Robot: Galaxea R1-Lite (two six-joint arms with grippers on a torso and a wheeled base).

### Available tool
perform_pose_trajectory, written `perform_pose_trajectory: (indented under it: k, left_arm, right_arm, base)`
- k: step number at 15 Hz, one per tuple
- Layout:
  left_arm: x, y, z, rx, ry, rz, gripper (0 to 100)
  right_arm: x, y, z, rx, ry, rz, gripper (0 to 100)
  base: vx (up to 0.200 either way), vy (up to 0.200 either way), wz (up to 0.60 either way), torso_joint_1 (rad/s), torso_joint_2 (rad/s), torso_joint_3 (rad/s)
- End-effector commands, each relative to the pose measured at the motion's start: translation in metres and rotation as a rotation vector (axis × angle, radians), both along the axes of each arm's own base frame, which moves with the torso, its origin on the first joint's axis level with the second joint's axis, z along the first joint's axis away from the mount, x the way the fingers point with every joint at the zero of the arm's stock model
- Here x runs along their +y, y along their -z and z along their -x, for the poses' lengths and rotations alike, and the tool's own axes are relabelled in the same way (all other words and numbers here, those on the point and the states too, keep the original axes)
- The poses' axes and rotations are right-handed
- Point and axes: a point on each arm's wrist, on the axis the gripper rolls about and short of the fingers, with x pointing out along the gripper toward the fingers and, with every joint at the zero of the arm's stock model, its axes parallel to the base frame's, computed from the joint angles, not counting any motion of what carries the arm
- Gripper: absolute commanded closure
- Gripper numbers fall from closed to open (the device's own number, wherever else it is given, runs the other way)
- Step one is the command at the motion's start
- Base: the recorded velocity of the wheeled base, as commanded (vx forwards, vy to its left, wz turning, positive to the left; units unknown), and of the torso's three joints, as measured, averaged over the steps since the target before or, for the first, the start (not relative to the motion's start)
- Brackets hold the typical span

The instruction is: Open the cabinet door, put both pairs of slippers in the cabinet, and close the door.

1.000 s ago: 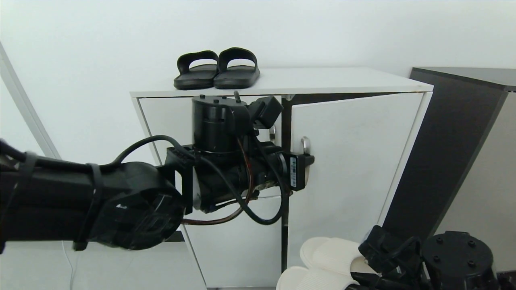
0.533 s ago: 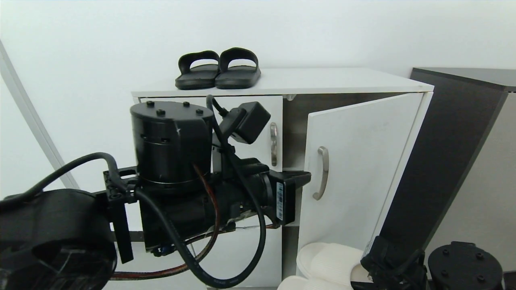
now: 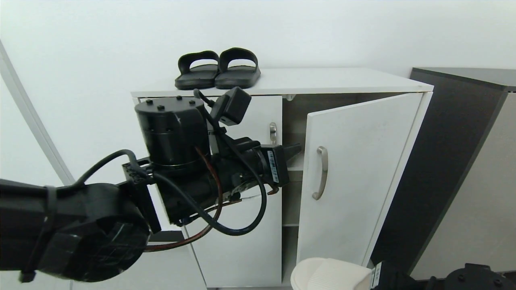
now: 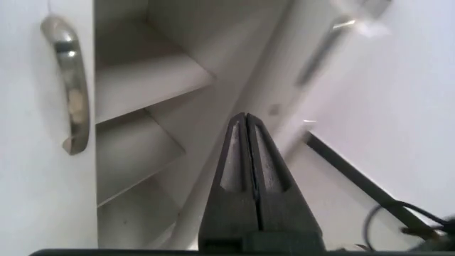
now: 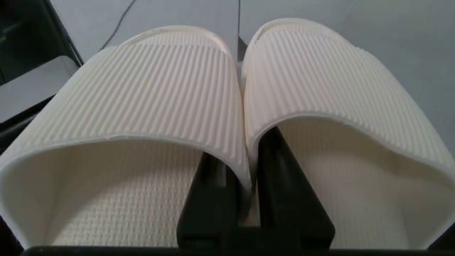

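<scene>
White two-door cabinet (image 3: pixel 346 78): the left-hand door (image 3: pixel 238 241) is shut and the right-hand door (image 3: pixel 354 173) stands part-way out on its right edge, leaving a tall gap between the two. Two white shelves (image 4: pixel 142 78) show in the gap, one above the other; what lies deeper inside cannot be made out. The open door carries a curved metal handle (image 3: pixel 321 172). Black slippers (image 3: pixel 217 70): one pair of moulded slides, side by side and touching, soles down on the cabinet top near its front left corner, straps toward the rear edge. Left gripper (image 3: pixel 293 150): fingers pressed flat together with nothing between them. Its tip sits at the gap between the doors, level with the upper shelf, just beside the free edge of the right-hand door. It is apart from the handle and well below the black slippers. Right gripper (image 5: pixel 245 188): clamped on the white slippers (image 5: pixel 170 92), one finger inside each slipper, pinching the two adjoining strap walls together. This pair is cream-white, with ribbed straps and a fine embossed footbed. The head view shows it low in front of the cabinet, beneath the bottom edge of the right-hand door. A dark-sided unit (image 3: pixel 443 141) stands against the cabinet's right side
</scene>
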Motion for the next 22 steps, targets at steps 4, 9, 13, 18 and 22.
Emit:
perform_pose_trajectory:
  k: [4, 9, 13, 18, 22]
  left_arm:
    - [-0.023, 0.028, -0.031, 0.045, -0.009, -0.042, 100]
    - [-0.026, 0.034, -0.036, 0.056, -0.011, -0.047, 100]
    - [-0.023, 0.037, -0.030, 0.029, -0.008, -0.024, 100]
    - [-0.047, 0.042, 0.001, 0.006, 0.108, -0.011, 100]
    - [-0.040, 0.051, -0.001, -0.035, 0.117, 0.028, 100]
  right_arm:
    - [-0.002, 0.007, 0.009, 0.017, -0.038, 0.032, 100]
    - [-0.002, 0.008, 0.010, 0.017, -0.041, 0.038, 100]
    - [-0.002, 0.009, 0.011, 0.018, -0.050, 0.044, 100]
    - [-0.002, 0.011, 0.014, 0.023, -0.061, 0.053, 100]
    - [0.000, 0.011, 0.012, 0.023, -0.055, 0.052, 100]
  base:
    - [0.000, 0.000, 0.00, 0.000, 0.00, 0.000]
    - [-0.040, 0.000, 0.00, 0.000, 0.00, 0.000]
    - [-0.200, 0.000, 0.00, 0.004, 0.00, 0.002]
    - [-0.200, 0.000, 0.00, 0.000, 0.00, 0.004]
    - [-0.050, 0.000, 0.00, -0.001, 0.00, 0.001]
